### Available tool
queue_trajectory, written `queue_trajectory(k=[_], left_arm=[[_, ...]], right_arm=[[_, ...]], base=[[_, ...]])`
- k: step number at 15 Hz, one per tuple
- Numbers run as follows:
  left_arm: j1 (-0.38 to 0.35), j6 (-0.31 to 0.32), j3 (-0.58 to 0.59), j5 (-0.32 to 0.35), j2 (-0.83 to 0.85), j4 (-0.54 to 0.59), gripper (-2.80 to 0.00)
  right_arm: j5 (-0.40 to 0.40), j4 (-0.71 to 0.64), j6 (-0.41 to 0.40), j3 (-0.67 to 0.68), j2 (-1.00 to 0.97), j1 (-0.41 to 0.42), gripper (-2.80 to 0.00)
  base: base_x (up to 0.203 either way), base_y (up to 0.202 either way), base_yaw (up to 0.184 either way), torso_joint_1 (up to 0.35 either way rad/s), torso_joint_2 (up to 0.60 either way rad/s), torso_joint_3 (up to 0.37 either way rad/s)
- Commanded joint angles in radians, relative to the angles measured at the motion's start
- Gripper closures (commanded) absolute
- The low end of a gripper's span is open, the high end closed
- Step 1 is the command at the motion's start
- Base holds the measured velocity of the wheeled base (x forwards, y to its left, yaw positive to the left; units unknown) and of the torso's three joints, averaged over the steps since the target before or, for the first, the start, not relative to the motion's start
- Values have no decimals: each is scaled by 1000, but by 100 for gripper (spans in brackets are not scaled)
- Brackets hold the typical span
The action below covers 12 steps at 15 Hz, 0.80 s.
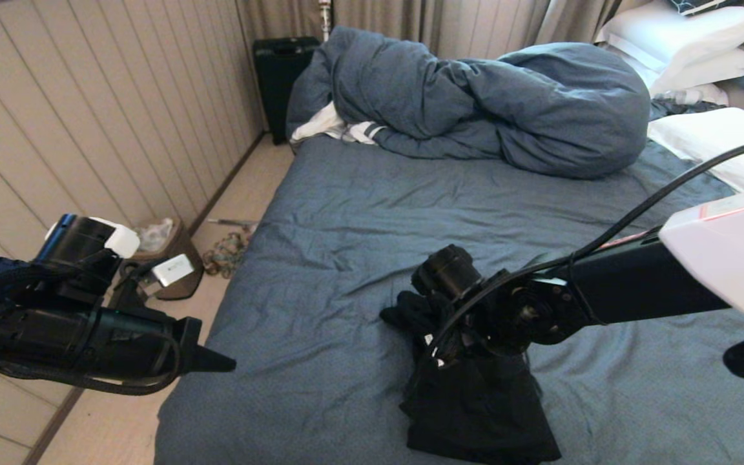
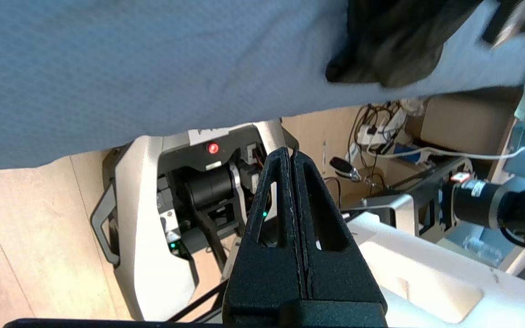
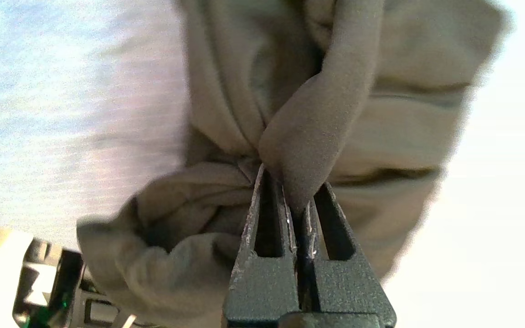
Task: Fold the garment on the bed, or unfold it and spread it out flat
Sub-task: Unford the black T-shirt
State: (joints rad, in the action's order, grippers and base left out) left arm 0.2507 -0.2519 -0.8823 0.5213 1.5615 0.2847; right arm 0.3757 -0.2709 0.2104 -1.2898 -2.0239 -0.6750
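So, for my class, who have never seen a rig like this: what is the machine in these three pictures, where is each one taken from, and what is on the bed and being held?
It is a two-armed robot beside a bed. The wide picture comes from a camera on its head, looking down. The other two come from cameras on its wrists, looking along the fingers.

On the blue-grey sheet lies a crumpled black garment. A bunched duvet and white pillows sit further back.

The right end effector is shut on a fold of the garment, as its wrist picture shows close up. The left end effector is shut and empty, off the bed's left side over the floor.
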Motion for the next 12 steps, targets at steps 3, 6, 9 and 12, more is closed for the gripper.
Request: queue_trajectory(k=[3,6,9,12], left_arm=[[19,-4,9,3,2,1,0],[32,-6,11,3,3,1,0],[32,-7,13,3,2,1,0],[33,-7,13,3,2,1,0]], right_arm=[[2,-2,-13,21,82,63,0],[2,-1,-14,33,80,61,0],[1,3,-13,28,69,40,0],[0,7,-8,4,23,-11,0]], base=[[0,0,0,0,0,0],[0,0,0,0,0,0],[0,0,0,0,0,0],[0,0,0,0,0,0]])
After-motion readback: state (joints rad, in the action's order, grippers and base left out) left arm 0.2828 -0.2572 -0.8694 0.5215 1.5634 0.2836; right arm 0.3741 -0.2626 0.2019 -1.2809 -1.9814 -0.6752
